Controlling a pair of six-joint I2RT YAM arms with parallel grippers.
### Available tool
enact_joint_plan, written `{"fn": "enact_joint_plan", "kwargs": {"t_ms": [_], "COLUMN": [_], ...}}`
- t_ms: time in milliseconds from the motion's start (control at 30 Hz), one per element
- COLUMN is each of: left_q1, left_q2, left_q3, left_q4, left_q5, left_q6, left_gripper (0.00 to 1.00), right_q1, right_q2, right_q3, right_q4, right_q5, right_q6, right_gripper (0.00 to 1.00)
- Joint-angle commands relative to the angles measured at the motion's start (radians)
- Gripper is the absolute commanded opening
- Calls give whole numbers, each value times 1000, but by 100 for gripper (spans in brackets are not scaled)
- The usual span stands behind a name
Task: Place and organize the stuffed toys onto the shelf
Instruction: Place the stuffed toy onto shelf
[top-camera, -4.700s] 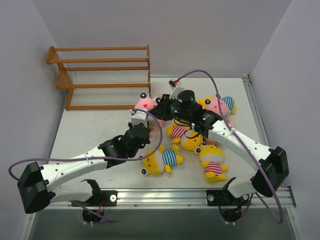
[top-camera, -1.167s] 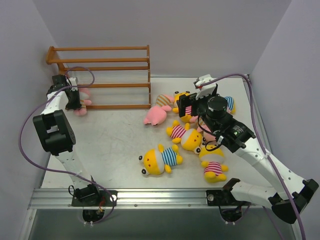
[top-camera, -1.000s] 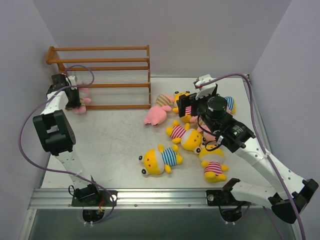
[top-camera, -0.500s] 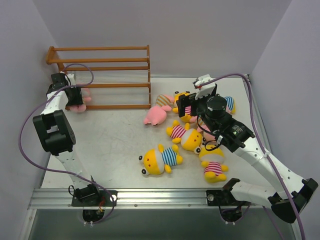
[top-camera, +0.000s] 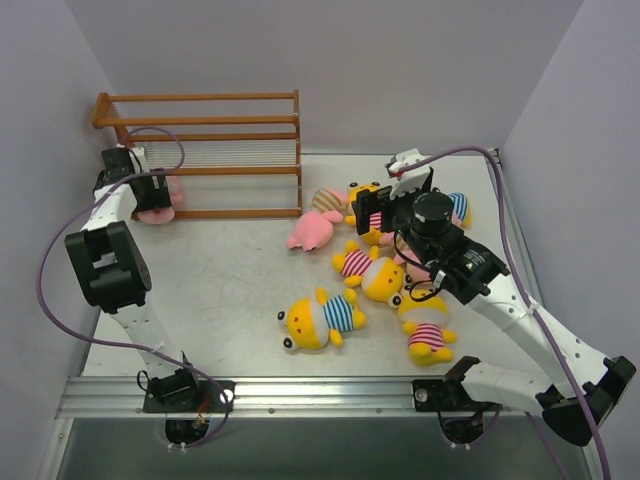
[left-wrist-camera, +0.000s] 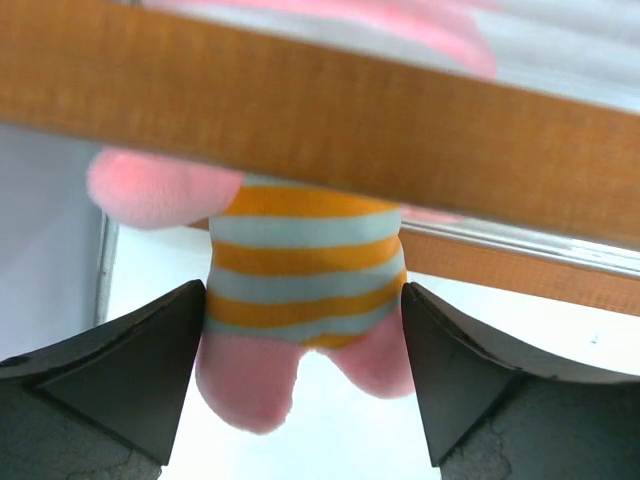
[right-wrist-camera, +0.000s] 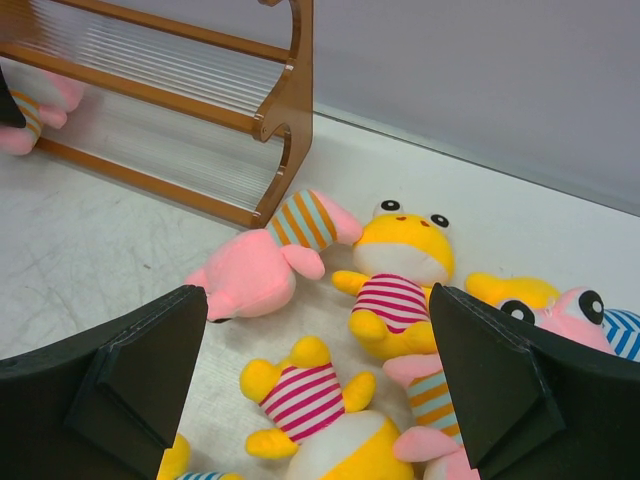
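Pink plush toy in a tan-striped shirt now rests at the left end of the shelf, apparently on its lowest tier. The left gripper has its jaws to either side; gripping or not, cannot tell. Meanwhile the right gripper hangs wide and empty over the remaining toys.

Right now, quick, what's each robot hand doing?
Left gripper: jaws either side of the pink stuffed toy at the shelf; gripping or not, cannot tell.
Right gripper: open, holding nothing.
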Motion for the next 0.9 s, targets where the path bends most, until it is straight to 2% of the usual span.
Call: {"fn": "enact_joint_plan", "kwargs": {"t_ms": [0, 333, 500, 667, 733, 867], "left_q1": [14, 25, 36, 57, 60, 62], "left_q2": [-100, -232, -342, -450, -464, -442], "left_q3": [-33, -165, -312, -498, -585, -691], "left_q4": [64, 142, 231, 414, 529, 719], "left_q5": [-3, -14, -28, -77, -75, -52], "left_q6": [-72, -237, -381, -592, -677, -754], "left_gripper": [89, 93, 93, 94, 94, 94], "right_q1": [4, 4, 5, 9, 9, 10], "right_q2": [-10, -35, -44, -55, -53, -53], "right_q3": [5, 1, 1, -5, -5, -8], "right_q4": [23, 20, 22, 22, 22, 25], "right_q5": [-3, -28, -43, -49, -51, -57], "right_q6": [-13, -13, -13, -12, -13, -12], "right_gripper": [100, 100, 100, 100, 100, 100]}}
